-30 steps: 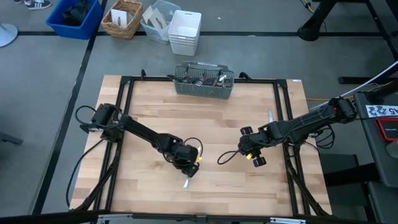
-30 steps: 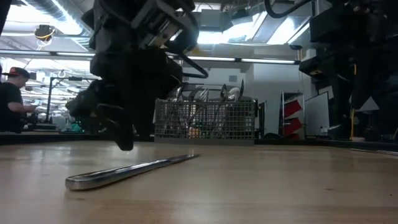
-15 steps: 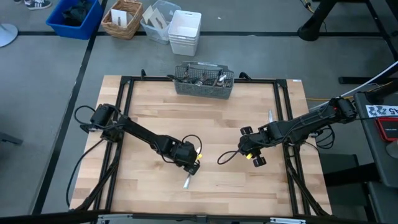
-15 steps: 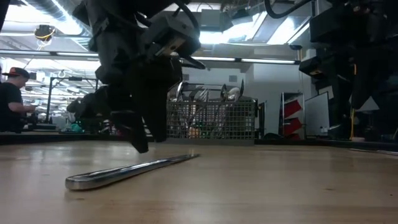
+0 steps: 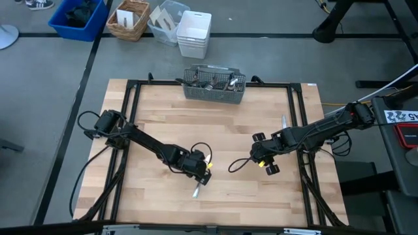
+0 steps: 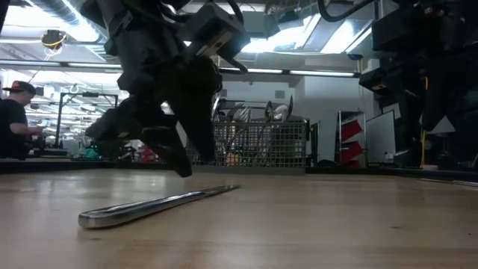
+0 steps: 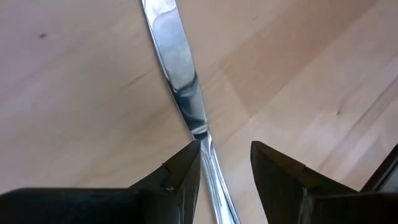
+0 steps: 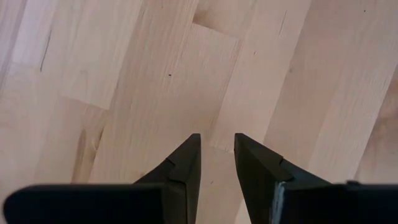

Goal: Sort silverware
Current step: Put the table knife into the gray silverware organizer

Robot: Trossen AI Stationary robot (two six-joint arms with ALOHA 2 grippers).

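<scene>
Picking up a loose knife (image 7: 180, 87), lying lower centre of the high view. Left gripper (image 7: 225, 163) open, empty, straddling its handle. Next: lowering squarely, then closing. Right gripper (image 8: 216, 154) parted, empty, idle centre-right above table (image 5: 157, 111).

left gripper (image 5: 204, 177): arm reaching toward 4 o'clock, low over table, fingers (image 7: 180, 171) apart | right gripper (image 5: 259, 161): arm reaching toward 8 o'clock, fingers (image 8: 186, 163) slightly apart, empty

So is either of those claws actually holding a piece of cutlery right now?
No. The left gripper hovers open over a table knife lying flat on the table. The right gripper is open over bare wood.
</scene>
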